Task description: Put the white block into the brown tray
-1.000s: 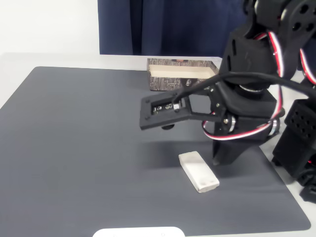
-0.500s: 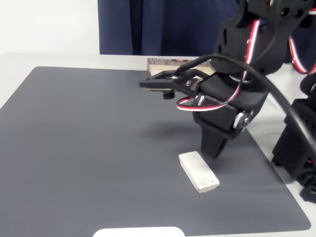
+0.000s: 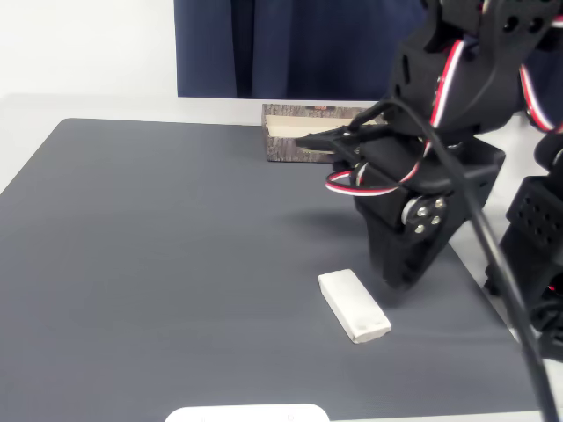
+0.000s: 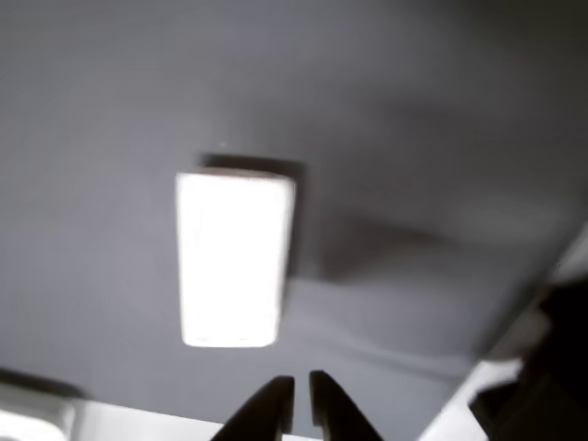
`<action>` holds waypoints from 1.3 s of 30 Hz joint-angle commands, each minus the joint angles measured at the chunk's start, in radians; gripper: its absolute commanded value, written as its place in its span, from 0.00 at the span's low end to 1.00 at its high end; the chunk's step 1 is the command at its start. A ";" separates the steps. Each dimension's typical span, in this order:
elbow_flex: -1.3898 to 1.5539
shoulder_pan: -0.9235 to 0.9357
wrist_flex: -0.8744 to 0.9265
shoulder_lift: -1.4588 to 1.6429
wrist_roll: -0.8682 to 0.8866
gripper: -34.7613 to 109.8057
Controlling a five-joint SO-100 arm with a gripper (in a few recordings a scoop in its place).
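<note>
White and matte, the block [image 3: 354, 305] lies flat on the dark grey mat [image 3: 158, 264], free of the arm. In the fixed view you see it just below and left of the gripper [image 3: 398, 274], whose black tip points down at the mat close beside the block's upper right edge; from this angle you cannot tell whether the tip touches the mat. In the wrist view your gripper [image 4: 300, 406] shows at the bottom edge, its two dark fingers [image 4: 268, 413] drawn nearly together with only a thin slit between them and nothing held. The block [image 4: 233, 257] sits just ahead of those tips and a little to their left, its long side running away from them, blurred and bright, with a dark shadow along its far and right edges.

Behind the gripper in the fixed view, up and to the left, stands the tray [image 3: 299, 134], brown bark-patterned on the outside and pale inside; the arm [image 3: 457, 105] covers its right part. Tray and block are well apart, with the gripper between them. At the bottom edge of the fixed view, below and left of the block, you can see the rim of a white plate [image 3: 246, 413]. Beyond the mat hangs a dark blue curtain [image 3: 290, 44].
</note>
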 commanded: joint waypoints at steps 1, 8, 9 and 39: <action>-0.003 0.008 0.009 -0.005 0.048 0.26; -0.023 0.006 0.009 -0.041 0.080 0.27; -0.026 0.006 0.006 -0.046 0.080 0.27; 0.037 0.075 -0.011 0.038 -0.029 0.57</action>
